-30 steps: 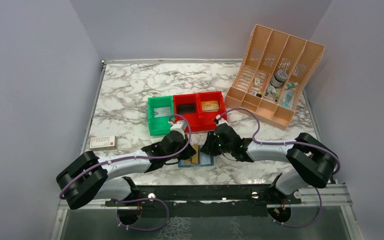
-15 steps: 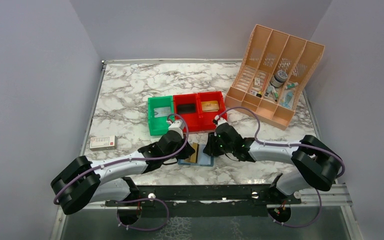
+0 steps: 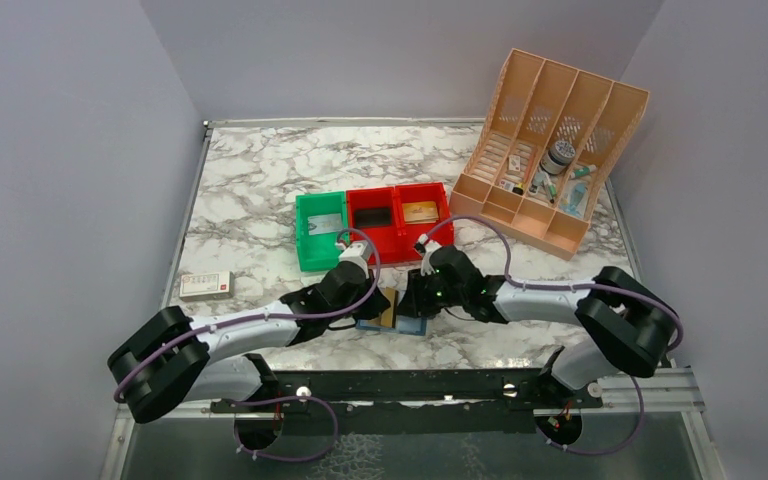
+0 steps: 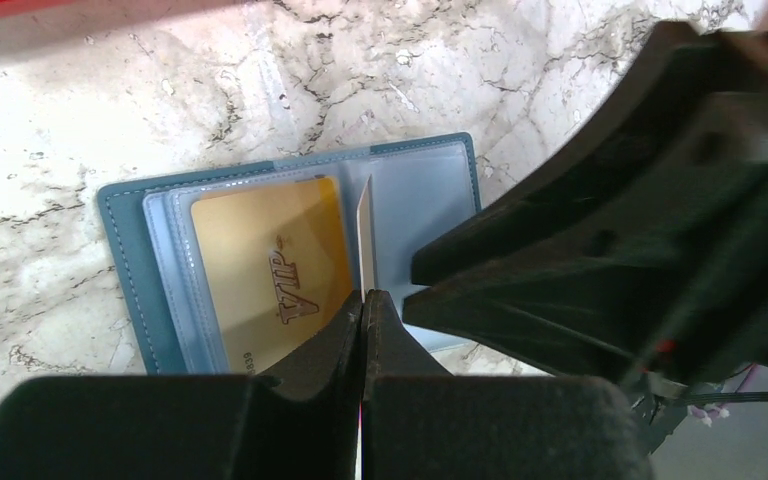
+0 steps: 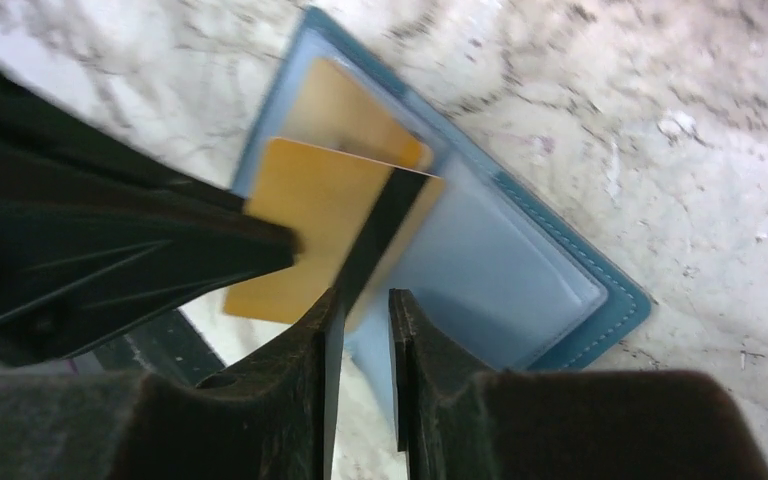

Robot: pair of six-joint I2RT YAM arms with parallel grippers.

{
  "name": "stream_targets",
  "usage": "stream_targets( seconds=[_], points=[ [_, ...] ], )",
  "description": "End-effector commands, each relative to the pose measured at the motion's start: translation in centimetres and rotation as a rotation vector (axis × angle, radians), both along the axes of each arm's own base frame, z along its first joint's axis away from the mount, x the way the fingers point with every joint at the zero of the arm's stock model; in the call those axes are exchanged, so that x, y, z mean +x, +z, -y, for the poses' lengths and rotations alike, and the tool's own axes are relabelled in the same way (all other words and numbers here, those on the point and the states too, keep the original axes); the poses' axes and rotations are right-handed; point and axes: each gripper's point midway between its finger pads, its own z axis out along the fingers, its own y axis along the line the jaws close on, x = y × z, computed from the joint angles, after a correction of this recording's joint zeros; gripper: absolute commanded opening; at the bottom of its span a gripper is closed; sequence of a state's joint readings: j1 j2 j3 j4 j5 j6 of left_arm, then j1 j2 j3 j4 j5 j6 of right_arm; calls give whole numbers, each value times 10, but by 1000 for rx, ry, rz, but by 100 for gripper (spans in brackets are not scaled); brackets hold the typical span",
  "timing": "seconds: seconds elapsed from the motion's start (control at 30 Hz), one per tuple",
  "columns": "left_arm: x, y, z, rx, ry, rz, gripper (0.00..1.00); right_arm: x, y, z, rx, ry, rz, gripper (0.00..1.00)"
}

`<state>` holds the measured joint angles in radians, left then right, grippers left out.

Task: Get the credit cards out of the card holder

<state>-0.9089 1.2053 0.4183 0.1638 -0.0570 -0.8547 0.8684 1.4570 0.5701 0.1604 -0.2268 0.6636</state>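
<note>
The blue card holder (image 4: 260,215) lies open on the marble, also in the right wrist view (image 5: 520,270) and the top view (image 3: 407,325). A gold VIP card (image 4: 265,265) sits in its left pocket. My left gripper (image 4: 363,296) is shut on a second gold credit card with a black stripe (image 5: 310,215), seen edge-on in the left wrist view (image 4: 364,235) and held upright above the holder. My right gripper (image 5: 365,296) is slightly open, its fingers on either side of that card's lower corner without pinching it. In the top view both grippers (image 3: 373,300) (image 3: 415,298) meet over the holder.
A green bin (image 3: 305,240) and two red bins (image 3: 373,243) (image 3: 443,215) stand just behind the holder; the right red bin holds a tan card (image 3: 421,211). A white-and-red flat box (image 3: 206,285) lies at the left. A peach organizer (image 3: 550,150) stands at the back right.
My right gripper has moved slightly toward the front, beside the card held by my left gripper. The left gripper stays shut on the card above the holder.
</note>
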Motion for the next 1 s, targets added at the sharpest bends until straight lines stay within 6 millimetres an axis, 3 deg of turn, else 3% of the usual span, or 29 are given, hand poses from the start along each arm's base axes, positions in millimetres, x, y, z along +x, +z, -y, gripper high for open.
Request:
stream_targets(
  seconds=[0.0, 0.13, 0.3, 0.47, 0.6, 0.97],
  points=[
    [1, -3, 2, -9, -11, 11, 3, 1, -31, 7, -96, -47, -79, 22],
    [-3, -3, 13, -37, -70, 0, 12, 3, -46, 15, -138, -95, -97, 19],
    [-3, -10, 19, -26, -90, -22, 14, 6, -45, 23, -152, -136, -80, 17],
    [-1, -12, 13, 0, -60, -25, 0, 9, -45, 29, -177, -157, -64, 17],
    [1, -8, 4, 11, -21, -12, 0, 9, -45, 30, -191, -153, -61, 17],
    [5, 10, -15, 4, 58, 45, 0, 10, -11, 24, -131, -106, 1, 16]
  ],
)
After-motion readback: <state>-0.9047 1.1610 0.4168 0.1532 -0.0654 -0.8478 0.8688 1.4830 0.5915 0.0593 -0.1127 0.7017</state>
